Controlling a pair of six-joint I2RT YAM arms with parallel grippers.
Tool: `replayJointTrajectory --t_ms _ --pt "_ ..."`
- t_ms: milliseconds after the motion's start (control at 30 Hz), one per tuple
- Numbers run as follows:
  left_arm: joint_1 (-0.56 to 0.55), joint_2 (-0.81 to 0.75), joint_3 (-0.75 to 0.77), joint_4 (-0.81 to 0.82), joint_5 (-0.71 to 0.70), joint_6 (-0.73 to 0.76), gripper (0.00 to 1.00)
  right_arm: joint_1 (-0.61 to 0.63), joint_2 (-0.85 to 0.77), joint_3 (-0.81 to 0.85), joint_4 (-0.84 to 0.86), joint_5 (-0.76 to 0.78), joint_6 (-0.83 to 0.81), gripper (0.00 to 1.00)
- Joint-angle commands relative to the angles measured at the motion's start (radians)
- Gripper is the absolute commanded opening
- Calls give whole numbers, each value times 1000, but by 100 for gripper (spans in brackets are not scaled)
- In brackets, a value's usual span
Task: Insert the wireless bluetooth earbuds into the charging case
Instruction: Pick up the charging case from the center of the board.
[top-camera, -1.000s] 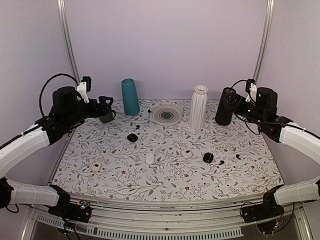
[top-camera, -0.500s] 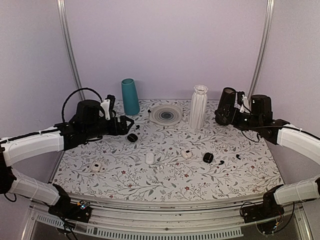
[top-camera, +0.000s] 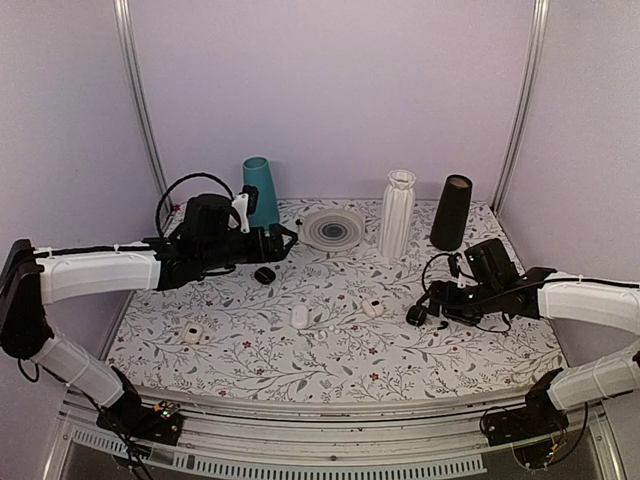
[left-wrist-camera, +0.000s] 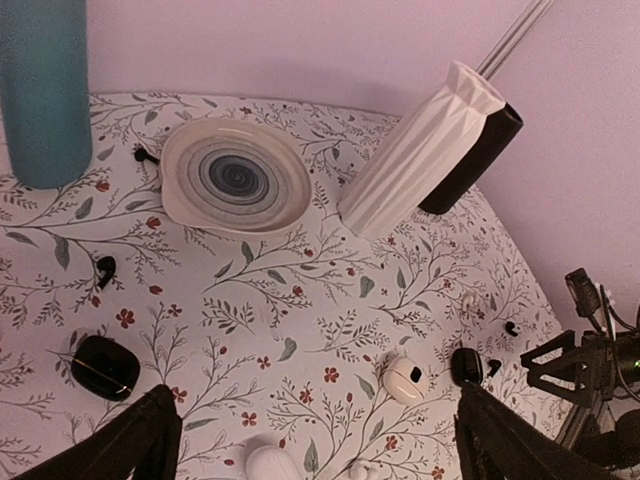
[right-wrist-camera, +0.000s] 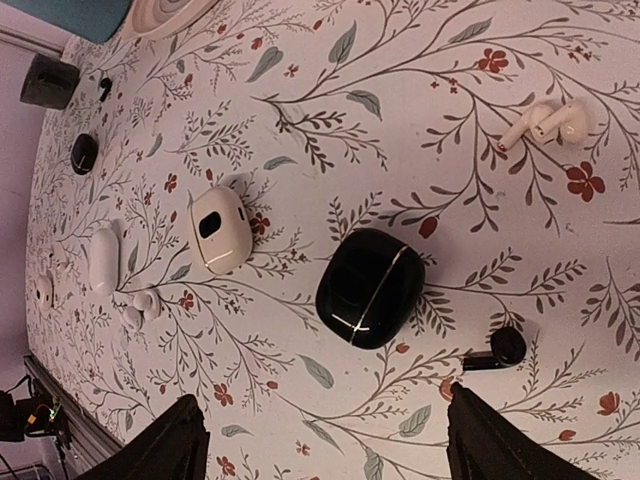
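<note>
In the right wrist view we see a glossy black earbud (right-wrist-camera: 495, 352) at lower right on the floral surface (right-wrist-camera: 420, 60), just beside the black charging case (right-wrist-camera: 370, 288). The left jaws and right jaws stand apart, empty. We judge the bud light and slippery, so pinch its stem.

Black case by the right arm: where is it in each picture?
Top view: black case right of centre.
Left wrist view: black case low on the right.
Right wrist view: black case in the middle.
Landmark: the white case just beside it, in all three.
</note>
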Motion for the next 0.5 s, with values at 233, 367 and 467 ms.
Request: replayJointTrajectory --t_ms 233,367,467 --pt "6 51 170 -44 27 144 96 9 196 179 -130 30 60 69" --pt "7 53 187 -50 22 161 96 8 252 183 -105 21 79 63" --pt "7 53 192 -61 24 161 96 8 297 200 -89 5 78 56"
